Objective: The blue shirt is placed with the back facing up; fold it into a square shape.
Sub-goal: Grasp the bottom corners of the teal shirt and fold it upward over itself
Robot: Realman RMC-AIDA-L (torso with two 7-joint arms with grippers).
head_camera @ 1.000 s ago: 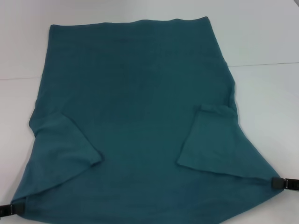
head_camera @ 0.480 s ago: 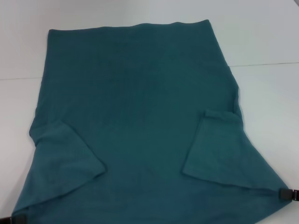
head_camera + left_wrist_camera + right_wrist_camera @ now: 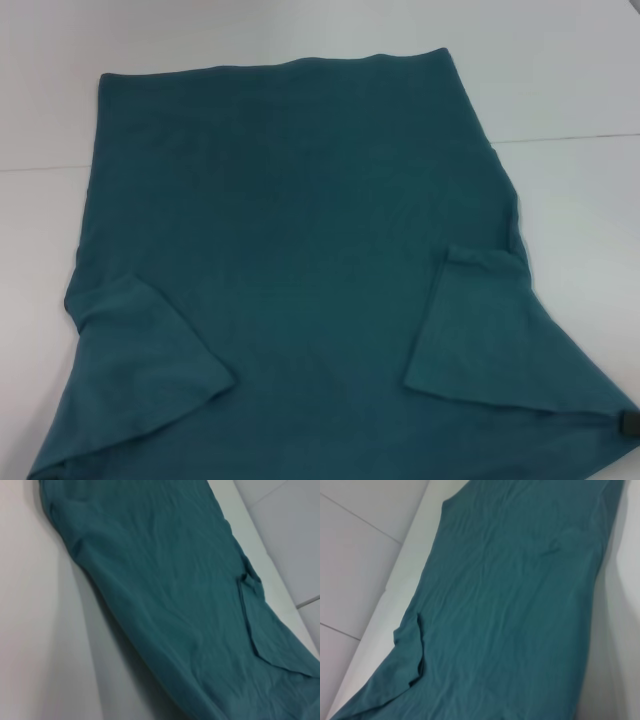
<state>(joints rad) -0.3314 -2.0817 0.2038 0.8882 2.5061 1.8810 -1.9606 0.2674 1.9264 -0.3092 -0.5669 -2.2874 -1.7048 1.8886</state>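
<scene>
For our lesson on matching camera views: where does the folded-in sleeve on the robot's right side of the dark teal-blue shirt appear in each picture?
Head view: the folded-in right sleeve of the dark teal-blue fabric shirt lies lower right, near the black right claw.
Left wrist view: the sleeve lies at the right edge.
Right wrist view: the sleeve lies lower left.
Shared landmark: the sleeve's puckered top corner beside the white table.

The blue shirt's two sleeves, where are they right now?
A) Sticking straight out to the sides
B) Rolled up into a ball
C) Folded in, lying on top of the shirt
C: in the head view both sleeves lie flat as flaps on top of the blue shirt, one on the left and one on the right.
</scene>
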